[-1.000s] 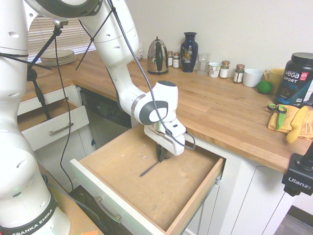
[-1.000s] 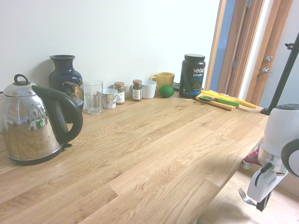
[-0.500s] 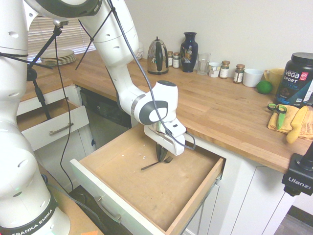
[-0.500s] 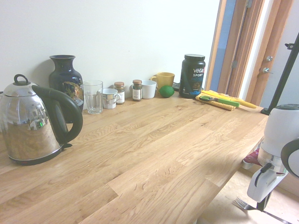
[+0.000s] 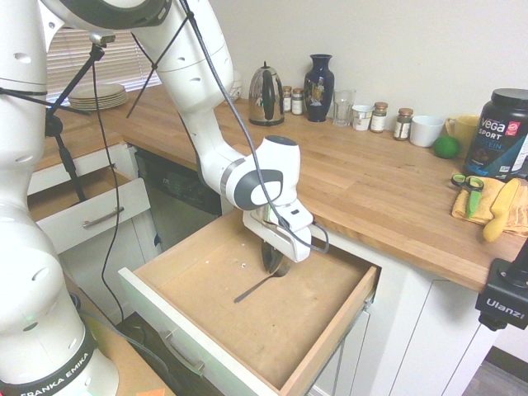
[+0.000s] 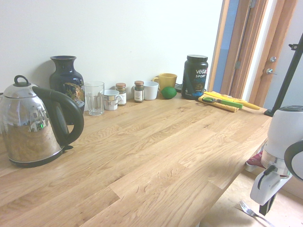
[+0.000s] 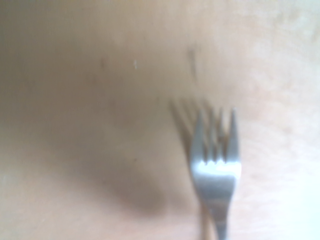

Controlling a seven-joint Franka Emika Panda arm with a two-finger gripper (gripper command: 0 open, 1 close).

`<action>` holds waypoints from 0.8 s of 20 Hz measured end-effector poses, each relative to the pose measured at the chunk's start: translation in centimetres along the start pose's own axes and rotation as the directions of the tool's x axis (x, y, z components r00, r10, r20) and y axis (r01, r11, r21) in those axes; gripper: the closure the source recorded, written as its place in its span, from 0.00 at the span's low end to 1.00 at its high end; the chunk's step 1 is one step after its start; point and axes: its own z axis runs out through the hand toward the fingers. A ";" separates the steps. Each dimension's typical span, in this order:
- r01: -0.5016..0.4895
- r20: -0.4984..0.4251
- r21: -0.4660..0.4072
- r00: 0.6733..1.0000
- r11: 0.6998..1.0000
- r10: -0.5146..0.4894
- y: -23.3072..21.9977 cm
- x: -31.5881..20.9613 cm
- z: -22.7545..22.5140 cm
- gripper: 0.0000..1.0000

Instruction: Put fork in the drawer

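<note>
The silver fork [image 5: 254,289] rests low on the bare wood floor of the wide open drawer [image 5: 289,330], its handle pointing toward the white front panel. My gripper [image 5: 272,266] reaches down into the drawer right at the fork's head end. From the other side, the fork [image 6: 247,208] shows tines-first beside the gripper [image 6: 265,208], at floor level. In the blurred wrist view the fork [image 7: 215,165] casts a close shadow on the wood. I cannot see whether the fork is still pinched.
The counter edge [image 5: 363,227] overhangs the drawer's back. A smaller drawer [image 5: 91,216] stands open at the left. On the counter are a kettle [image 5: 266,95], a vase [image 5: 319,76], jars, cups, a black tub [image 5: 499,132] and green-handled scissors [image 5: 468,183] on a yellow cloth.
The fork has tipped from a slanted hang to lying nearly flat on the drawer floor, its handle end dropping toward the front. The arm has hardly moved.
</note>
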 end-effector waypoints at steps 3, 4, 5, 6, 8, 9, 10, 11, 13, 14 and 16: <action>0.011 0.006 -0.013 1.000 1.000 -0.011 -0.6 -1.0 1.1 0.00; 0.012 0.006 -0.014 1.000 1.000 -0.012 -0.7 -1.2 1.3 0.00; 0.012 0.007 -0.015 1.000 1.000 -0.012 -0.8 -1.3 1.4 0.00; 0.011 0.006 -0.014 1.000 1.000 -0.011 -0.9 -1.4 1.4 0.00; 0.008 0.005 -0.012 1.000 1.000 -0.008 -1.0 -1.5 1.4 0.00; 0.007 0.003 -0.010 1.000 1.000 -0.007 -1.0 -1.5 1.4 0.00; 0.005 0.000 -0.008 1.000 1.000 -0.005 -0.9 -1.6 1.4 0.00; 0.004 -0.001 -0.006 1.000 1.000 -0.004 -0.8 -1.7 1.4 0.00; 0.001 -0.005 0.000 1.000 1.000 -0.001 -0.1 -2.3 1.3 0.00; 0.000 -0.007 0.003 1.000 1.000 0.000 0.5 -2.7 1.2 0.00; -0.002 -0.012 0.014 1.000 1.000 0.002 1.8 -3.9 0.7 0.00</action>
